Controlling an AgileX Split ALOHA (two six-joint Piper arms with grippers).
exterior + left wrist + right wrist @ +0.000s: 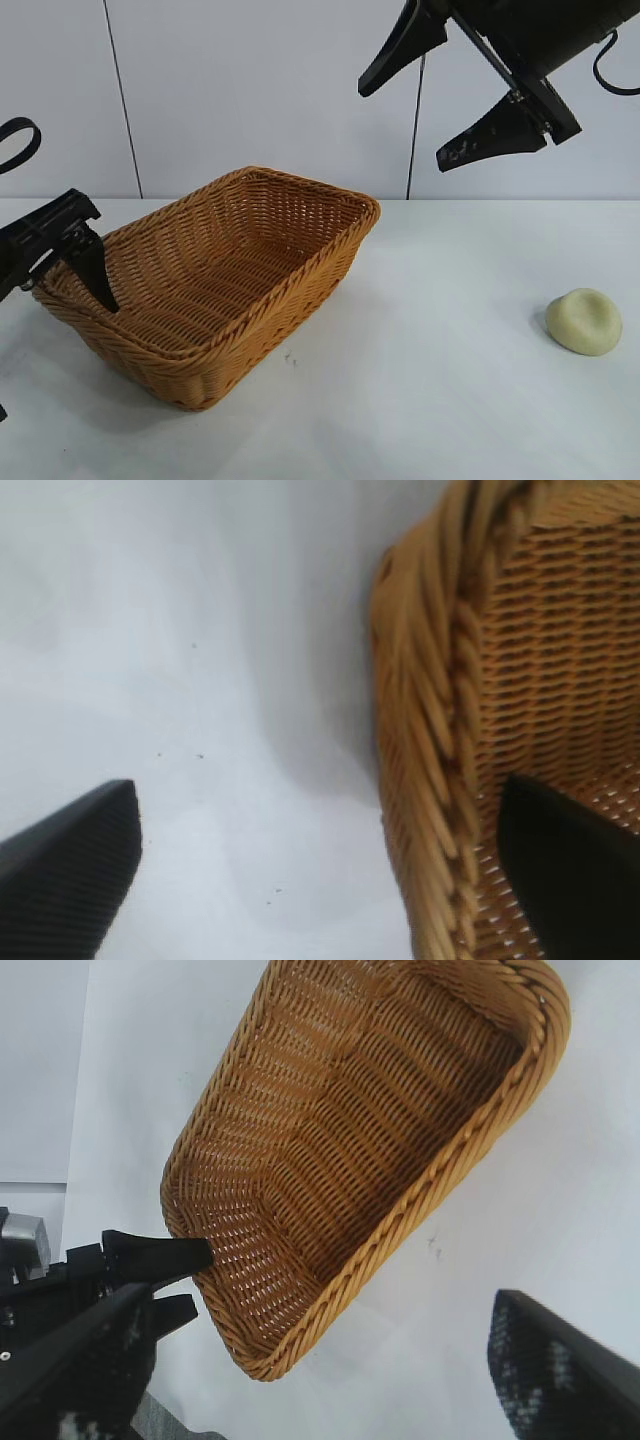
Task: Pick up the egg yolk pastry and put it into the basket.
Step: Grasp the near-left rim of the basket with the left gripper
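The egg yolk pastry, a pale cream-yellow dome with a dent on top, lies on the white table at the right, well apart from the basket. The orange-tan wicker basket stands left of centre with nothing in it. My left gripper is open and straddles the basket's left end wall, with one finger inside and the other outside. My right gripper hangs open high above the table, over the gap between basket and pastry, with nothing between its fingers. Neither wrist view shows the pastry.
The white table runs from the basket to the pastry and forward to the near edge. A pale panelled wall stands behind the table. In the right wrist view the basket lies below, with the left arm at its far end.
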